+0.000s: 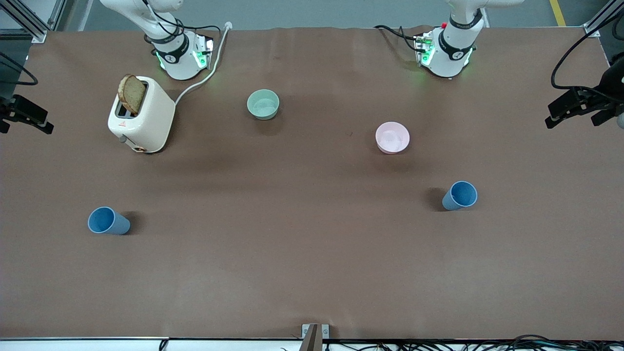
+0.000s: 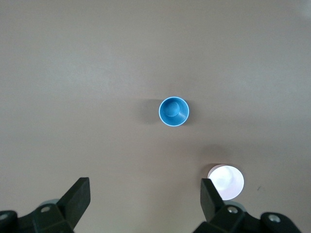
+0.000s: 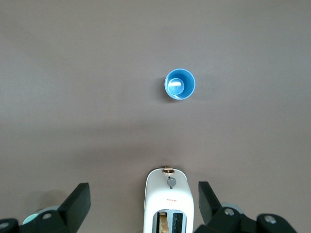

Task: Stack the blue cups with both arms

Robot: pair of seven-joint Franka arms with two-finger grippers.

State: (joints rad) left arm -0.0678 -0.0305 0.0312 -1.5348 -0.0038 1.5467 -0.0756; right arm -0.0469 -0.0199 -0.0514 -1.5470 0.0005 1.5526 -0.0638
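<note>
A brown tabletop (image 1: 312, 253) carries two blue cups, two bowls and a toaster. Each container looks empty. The pale green bowl (image 1: 263, 104) sits between the two arm bases, closer to the right arm's base. The pink bowl (image 1: 392, 137) sits nearer the front camera than the green one, toward the left arm's end. The white toaster (image 1: 142, 116) stands near the right arm's base with a slice of brown bread (image 1: 131, 93) sticking up from one slot; its white cord runs up to the table's edge.

Both cups are plain matte blue tumblers, upright, mouths up, tapering to a narrower base. The first blue cup (image 1: 108, 221) stands toward the right arm's end, nearer the front camera than the toaster, with bare tabletop around it. The second blue cup (image 1: 459, 195) stands toward the left arm's end, nearer the front camera than the pink bowl and near it. The cups are well apart, and nothing lies between them.

The left claw (image 2: 146, 201) hangs high over the tabletop, fingers spread wide and holding nothing, looking down on the second cup and the pink bowl. The right claw (image 3: 144, 204) hangs likewise over the toaster, fingers spread wide and holding nothing, with the first cup in its sight.
</note>
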